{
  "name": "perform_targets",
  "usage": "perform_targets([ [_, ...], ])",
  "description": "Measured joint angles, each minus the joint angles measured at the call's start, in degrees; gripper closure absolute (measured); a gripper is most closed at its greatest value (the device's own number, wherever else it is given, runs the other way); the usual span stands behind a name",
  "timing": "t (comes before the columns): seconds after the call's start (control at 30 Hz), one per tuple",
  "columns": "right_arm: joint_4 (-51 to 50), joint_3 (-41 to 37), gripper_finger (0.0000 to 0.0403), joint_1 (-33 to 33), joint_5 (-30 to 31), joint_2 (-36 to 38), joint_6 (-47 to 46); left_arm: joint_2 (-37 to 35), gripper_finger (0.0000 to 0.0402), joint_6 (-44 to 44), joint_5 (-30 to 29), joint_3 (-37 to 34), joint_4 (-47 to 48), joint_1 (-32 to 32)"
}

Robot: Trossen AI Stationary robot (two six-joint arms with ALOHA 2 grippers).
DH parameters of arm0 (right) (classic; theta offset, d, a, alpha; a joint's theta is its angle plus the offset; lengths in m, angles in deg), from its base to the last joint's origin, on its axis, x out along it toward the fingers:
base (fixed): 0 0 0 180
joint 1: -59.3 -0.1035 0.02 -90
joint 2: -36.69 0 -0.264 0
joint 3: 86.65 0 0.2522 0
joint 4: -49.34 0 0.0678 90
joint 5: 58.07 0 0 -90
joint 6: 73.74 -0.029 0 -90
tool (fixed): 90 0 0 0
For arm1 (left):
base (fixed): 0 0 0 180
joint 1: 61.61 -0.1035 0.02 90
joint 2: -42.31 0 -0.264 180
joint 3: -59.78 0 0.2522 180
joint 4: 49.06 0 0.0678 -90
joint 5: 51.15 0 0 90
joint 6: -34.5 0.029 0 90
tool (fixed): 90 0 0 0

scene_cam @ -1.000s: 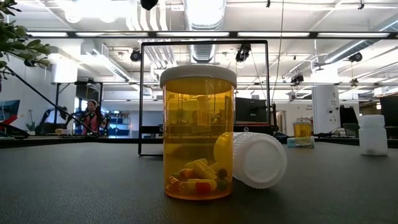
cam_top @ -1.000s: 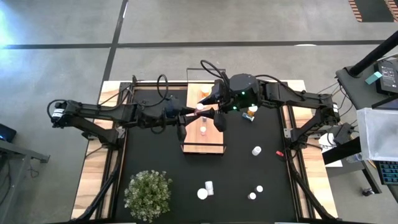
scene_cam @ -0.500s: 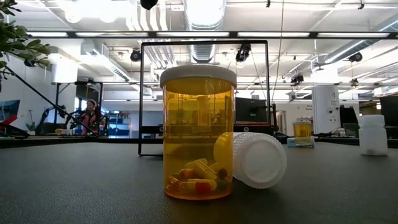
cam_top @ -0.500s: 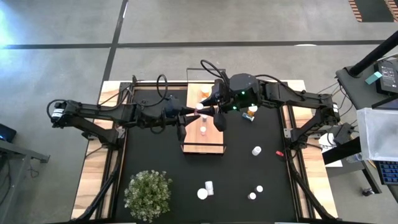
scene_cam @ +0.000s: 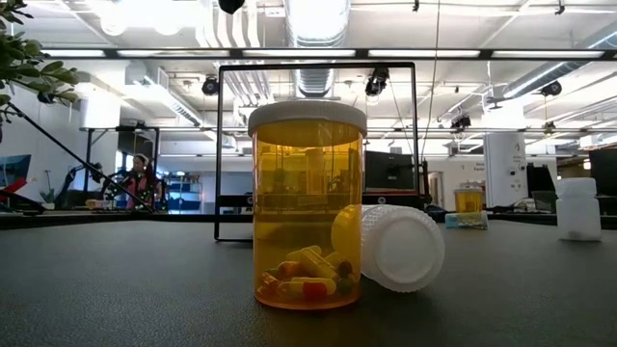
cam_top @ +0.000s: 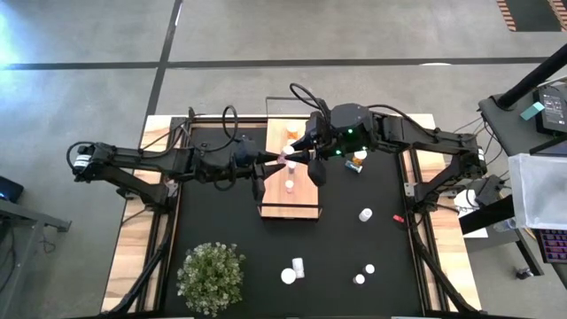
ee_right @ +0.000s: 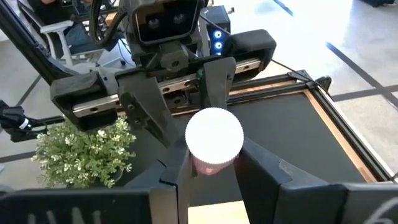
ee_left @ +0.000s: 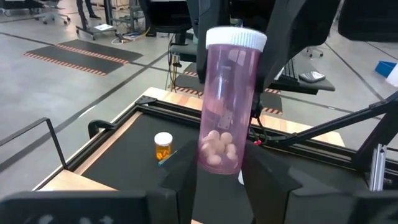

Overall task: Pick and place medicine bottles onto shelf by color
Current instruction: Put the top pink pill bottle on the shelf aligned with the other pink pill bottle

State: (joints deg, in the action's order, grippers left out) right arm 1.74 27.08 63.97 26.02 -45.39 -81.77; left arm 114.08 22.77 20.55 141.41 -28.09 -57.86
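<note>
A pink pill bottle (ee_left: 227, 102) with a white cap is held upright above the light-wood shelf (cam_top: 289, 197) at the middle of the black mat (cam_top: 213, 226) — both grippers are on it at once. The left gripper (cam_top: 277, 159) is closed on the lower body, where pale round pills are seen through the pink wall in the left wrist view. The right gripper (cam_top: 297, 155) is clamped tight on the white cap end, as seen from above in the right wrist view (ee_right: 214, 138). A small white-capped bottle (cam_top: 289, 184) stands on the shelf board just below the grippers, and an orange one (cam_top: 291, 131) sits at the far end. Other bottles are scattered on the mat — an amber bottle (cam_top: 358, 158) beside the right arm, white ones (cam_top: 365, 214) nearer the front. A potted plant (cam_top: 211, 276) stands at the front left corner.
</note>
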Motion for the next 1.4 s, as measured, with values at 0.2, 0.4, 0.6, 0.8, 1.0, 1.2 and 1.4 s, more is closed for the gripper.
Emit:
perform_targets([
  [0.2, -1.9, 0.1, 0.0306, 0.0, 0.0, 0.5, -0.4, 0.0, 0.0254, -2.8, 0.0, -0.2, 0.4, 0.0],
  [0.4, -3.9, 0.1, 0.0305, 0.4, 0.4, 0.6, -0.5, 0.0, 0.0209, -3.1, -1.1, -0.6, 0.4, 0.0],
  [0.6, -14.3, 0.1, 0.0305, 0.7, 10.7, 1.4, -1.1, -0.9, 0.0194, -4.2, -3.1, -0.5, 1.1, 0.0],
  [0.8, -21.7, -0.9, 0.0305, 0.6, 12.0, 1.2, -2.0, -1.2, 0.0194, -7.4, -3.1, -0.5, 1.2, 0.0],
  [1.0, -20.7, -10.0, 0.0305, 0.6, 12.0, 1.2, -1.9, -1.9, 0.0194, -7.5, -3.1, -0.6, 1.3, 0.0],
  [1.2, -12.0, -20.9, 0.0305, 0.6, 10.3, 1.8, 3.3, -2.6, 0.0194, -7.5, -3.1, -0.6, 1.3, 0.0],
  [1.4, -3.3, -29.4, 0.0305, 0.9, 8.4, 3.7, 6.5, -2.8, 0.0194, -7.5, -3.1, -0.6, 1.3, 0.0],
])
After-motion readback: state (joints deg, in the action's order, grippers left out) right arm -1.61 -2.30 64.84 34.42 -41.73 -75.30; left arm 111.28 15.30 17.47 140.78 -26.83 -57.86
